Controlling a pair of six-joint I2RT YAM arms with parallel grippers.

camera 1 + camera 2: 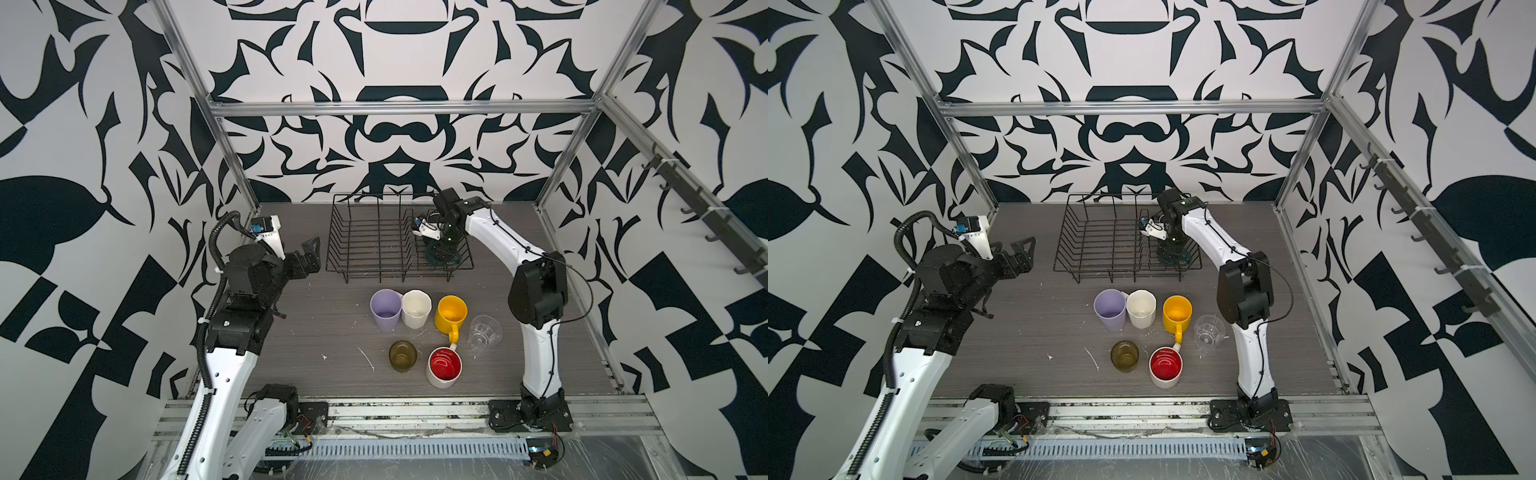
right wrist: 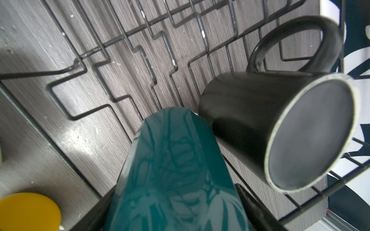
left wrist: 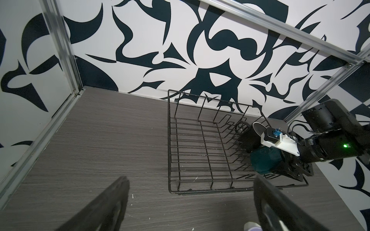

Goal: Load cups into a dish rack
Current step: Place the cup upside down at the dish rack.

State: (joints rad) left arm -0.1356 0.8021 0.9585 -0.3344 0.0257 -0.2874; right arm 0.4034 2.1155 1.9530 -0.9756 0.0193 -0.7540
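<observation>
Right claw, gripping the dark-green mug in the dish rack, is risking toppling the adjacent black mug; left claw is gaping empty.

Both arms pair white shells with black joint housings. The left arm carries a ribbed black conduit along its 9 o'clock side, a white camera bracket with a blue plug, and a black left pincer with triangular fingers. A thin black cable loops off the right arm, whose black wrist shows a green light.
</observation>
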